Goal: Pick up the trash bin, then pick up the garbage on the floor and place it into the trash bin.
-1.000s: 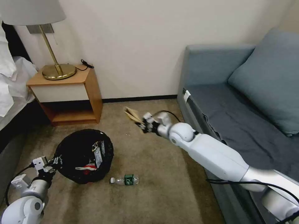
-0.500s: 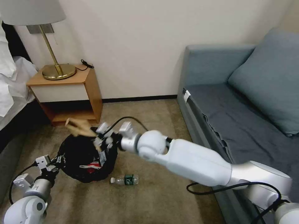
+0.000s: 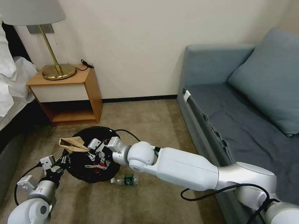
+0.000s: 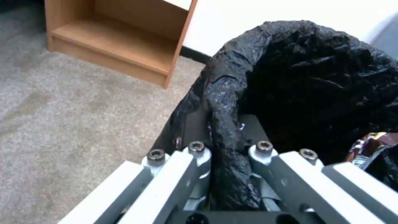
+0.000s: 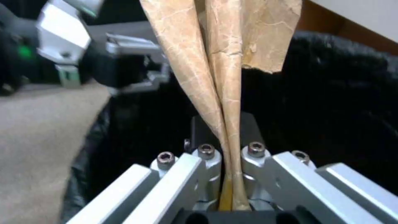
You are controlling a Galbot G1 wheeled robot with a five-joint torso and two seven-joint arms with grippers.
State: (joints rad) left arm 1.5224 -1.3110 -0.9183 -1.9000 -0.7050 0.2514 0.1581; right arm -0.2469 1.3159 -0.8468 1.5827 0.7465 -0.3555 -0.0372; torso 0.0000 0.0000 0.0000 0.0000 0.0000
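The trash bin [image 3: 81, 168], round and lined with a crinkly black bag, is tilted off the carpet at lower left. My left gripper [image 3: 64, 161] is shut on its rim [image 4: 226, 102]. My right gripper [image 3: 91, 151] reaches across over the bin's opening, shut on a tan folded cardboard piece [image 3: 72, 144], whose free end [image 5: 215, 46] sticks out past the fingers. A red-and-white wrapper [image 3: 95, 165] lies inside the bin, and a shiny wrapper [image 4: 367, 146] shows there too. A clear bottle with a green label [image 3: 125, 179] lies on the carpet beside the bin.
A wooden nightstand [image 3: 70, 93] with a brass lamp [image 3: 57, 70] stands behind the bin by the wall. A bed edge with white sheets [image 3: 12, 84] is at the far left. A grey-blue sofa [image 3: 243, 118] runs along the right. Open carpet [image 3: 146, 124] lies between them.
My right arm has swung left and down, carrying the cardboard piece from mid-room to over the bin's opening. The left gripper has shifted the bin slightly right and up.
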